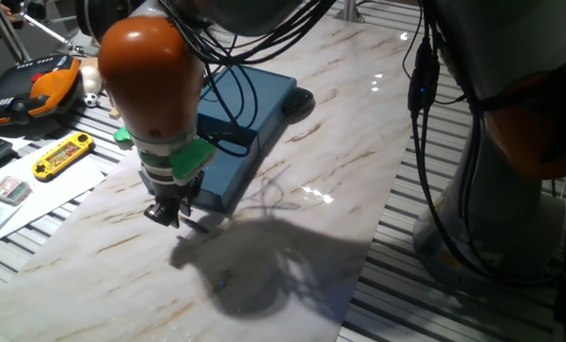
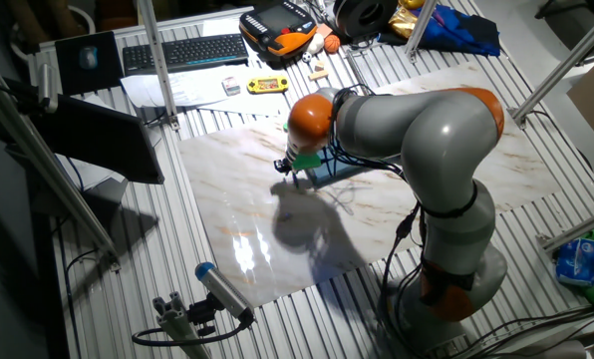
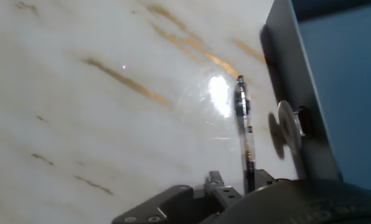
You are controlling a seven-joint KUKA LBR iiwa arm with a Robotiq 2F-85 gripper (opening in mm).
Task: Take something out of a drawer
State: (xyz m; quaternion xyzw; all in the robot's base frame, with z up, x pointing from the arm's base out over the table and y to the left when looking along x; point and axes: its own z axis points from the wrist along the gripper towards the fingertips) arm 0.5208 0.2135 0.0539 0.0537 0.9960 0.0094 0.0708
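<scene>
My gripper (image 1: 169, 213) hangs low over the marble board, just in front of the dark blue box (image 1: 250, 109). It is partly open around the thin dark grey stick (image 3: 243, 124), which points out from between the fingers over the bare marble. The stick also shows in one fixed view (image 1: 199, 226) as a short dark line beside the fingertips. In the hand view the drawer's front (image 3: 291, 68) with its round knob (image 3: 284, 129) stands right of the stick and looks pulled out. In the other fixed view the gripper (image 2: 289, 170) sits left of the box (image 2: 329, 172).
A yellow handheld game (image 1: 63, 155) lies on papers off the board's left side. A keyboard (image 2: 182, 50) and an orange and black tool (image 1: 36, 90) lie farther back. A black round part (image 1: 300, 100) sits behind the box. The arm's grey base (image 2: 456, 269) stands at the board's edge.
</scene>
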